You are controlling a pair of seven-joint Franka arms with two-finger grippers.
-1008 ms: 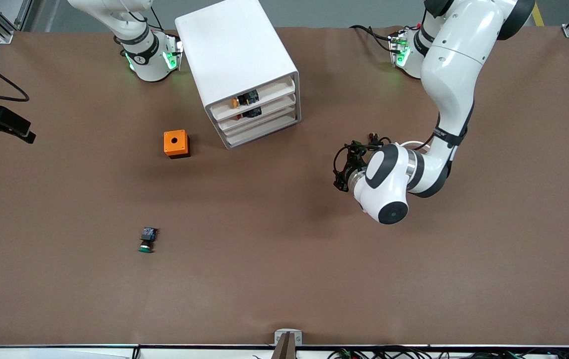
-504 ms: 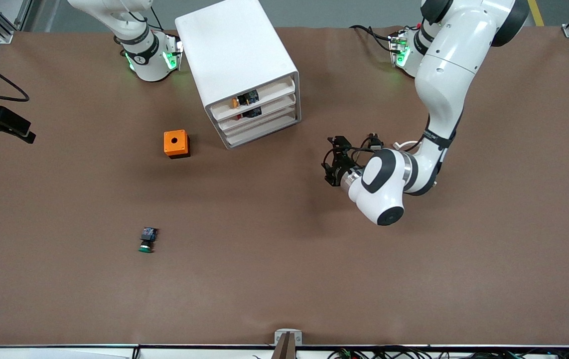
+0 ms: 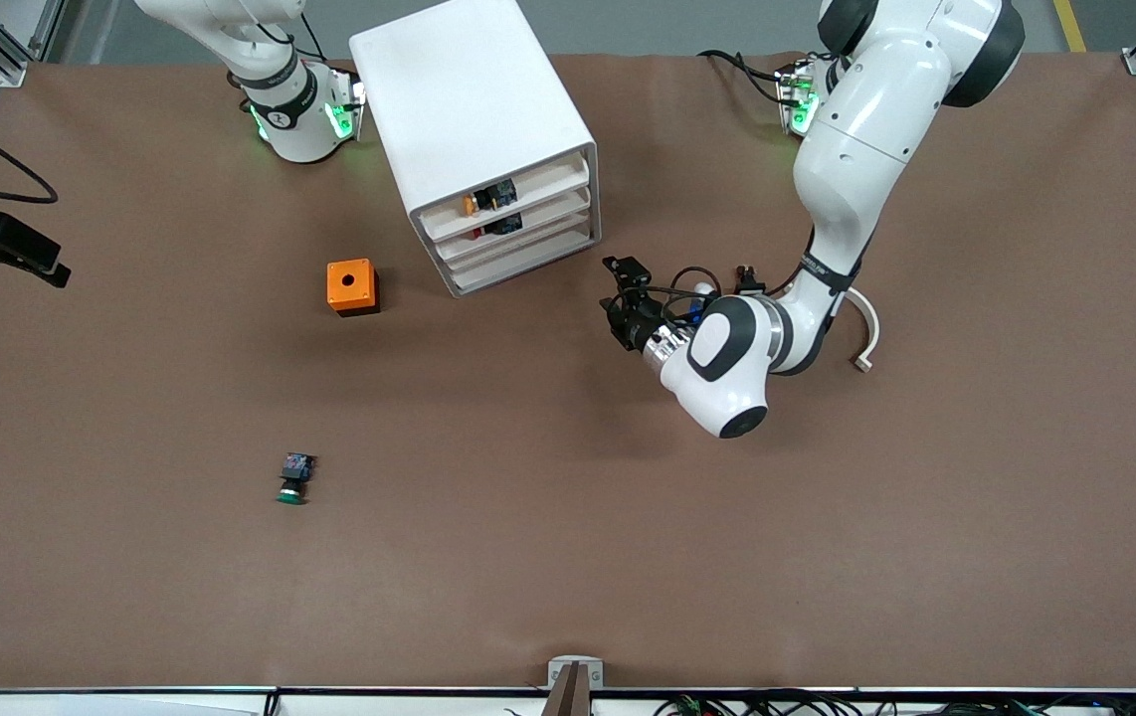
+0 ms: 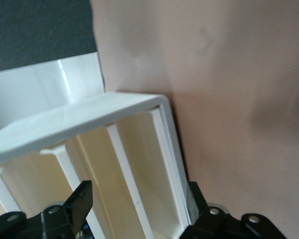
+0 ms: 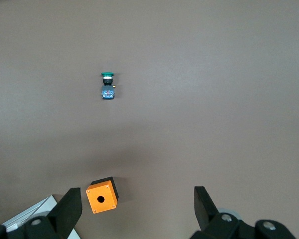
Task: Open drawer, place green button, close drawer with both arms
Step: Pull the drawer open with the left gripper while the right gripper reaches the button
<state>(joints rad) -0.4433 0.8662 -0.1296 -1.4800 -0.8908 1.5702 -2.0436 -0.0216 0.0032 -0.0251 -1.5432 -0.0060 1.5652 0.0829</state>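
The white cabinet (image 3: 473, 109) stands near the robots' bases, its four drawers all pushed in; the third drawer (image 3: 520, 246) is shut. The green-capped button (image 3: 293, 478) lies on the brown table nearer the front camera, toward the right arm's end; it also shows in the right wrist view (image 5: 107, 85). My left gripper (image 3: 618, 296) is open and empty about a hand's width above the table, beside the cabinet's drawer-front corner; in its wrist view (image 4: 138, 196) the open fingers frame the cabinet's edge (image 4: 162, 149). My right gripper (image 5: 137, 199) is open and empty, high over the table, at the left edge of the front view.
An orange square box with a round hole (image 3: 352, 286) sits beside the cabinet, toward the right arm's end, and shows in the right wrist view (image 5: 101, 195). Small parts (image 3: 488, 196) lie in the upper two drawers. A white curved piece (image 3: 866, 333) lies by the left arm.
My left arm has swung its gripper across the table toward the cabinet's drawer fronts. The button, the orange box and the cabinet have not moved.
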